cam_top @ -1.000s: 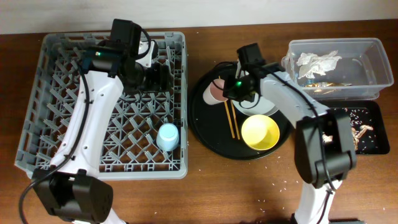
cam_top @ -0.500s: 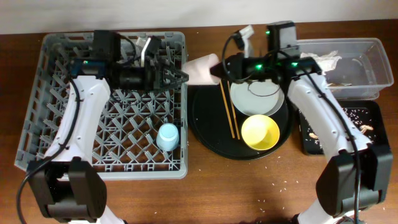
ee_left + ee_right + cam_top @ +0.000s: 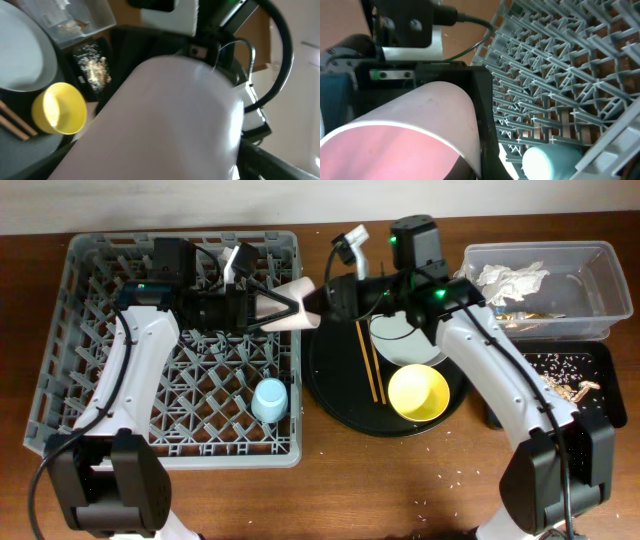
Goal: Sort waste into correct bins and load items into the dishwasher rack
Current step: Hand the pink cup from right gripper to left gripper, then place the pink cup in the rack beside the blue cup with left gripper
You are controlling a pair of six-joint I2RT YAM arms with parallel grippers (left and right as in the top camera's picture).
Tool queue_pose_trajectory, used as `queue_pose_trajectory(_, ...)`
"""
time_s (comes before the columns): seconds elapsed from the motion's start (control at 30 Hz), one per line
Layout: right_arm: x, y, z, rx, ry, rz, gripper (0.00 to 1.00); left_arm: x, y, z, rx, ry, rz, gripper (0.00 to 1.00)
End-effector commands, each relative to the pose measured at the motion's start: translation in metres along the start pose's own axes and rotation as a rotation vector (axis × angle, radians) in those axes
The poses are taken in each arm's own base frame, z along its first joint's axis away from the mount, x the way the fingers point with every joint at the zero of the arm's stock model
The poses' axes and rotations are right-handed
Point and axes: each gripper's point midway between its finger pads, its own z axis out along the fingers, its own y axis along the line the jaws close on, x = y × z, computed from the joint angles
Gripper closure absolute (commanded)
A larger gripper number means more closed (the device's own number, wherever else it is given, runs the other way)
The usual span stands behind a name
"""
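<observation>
Pink cup point(image 3: 308, 299) — between left fingers point(image 3: 283, 302)

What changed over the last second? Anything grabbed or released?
The right gripper, shut on the small pink cup, lifted it off the large round black tray and carried it left to the edge of the grey plastic dishwasher rack. The left gripper swung right to meet it; its jaws now straddle the cup, grip unclear. Unmoved: small light-blue cup, yellow bowl, wooden chopsticks, pale round plate.
</observation>
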Motion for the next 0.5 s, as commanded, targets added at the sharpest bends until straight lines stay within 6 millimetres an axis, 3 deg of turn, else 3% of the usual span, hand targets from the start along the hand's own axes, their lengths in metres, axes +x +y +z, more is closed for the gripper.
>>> queue_pose_trajectory(0.0, 0.003, 0.001, 0.013, 0.022, 0.007, -0.008, 0.96, 0.000, -0.003, -0.003, 0.047, -0.006, 0.005, 0.16)
queue_pose_trajectory(0.17, 0.002, -0.002, 0.014, 0.044, -0.003, 0.000, 0.94, 0.000, -0.004, -0.003, 0.058, -0.006, 0.005, 0.28)
queue_pose_trajectory(0.33, 0.002, -0.004, 0.014, 0.053, -0.005, 0.004, 0.36, -0.001, -0.004, -0.003, 0.057, -0.006, 0.013, 0.40)
queue_pose_trajectory(0.47, -0.002, -0.011, 0.006, 0.071, -0.019, 0.023, 0.08, -0.007, 0.000, -0.007, 0.028, -0.019, 0.063, 0.43)
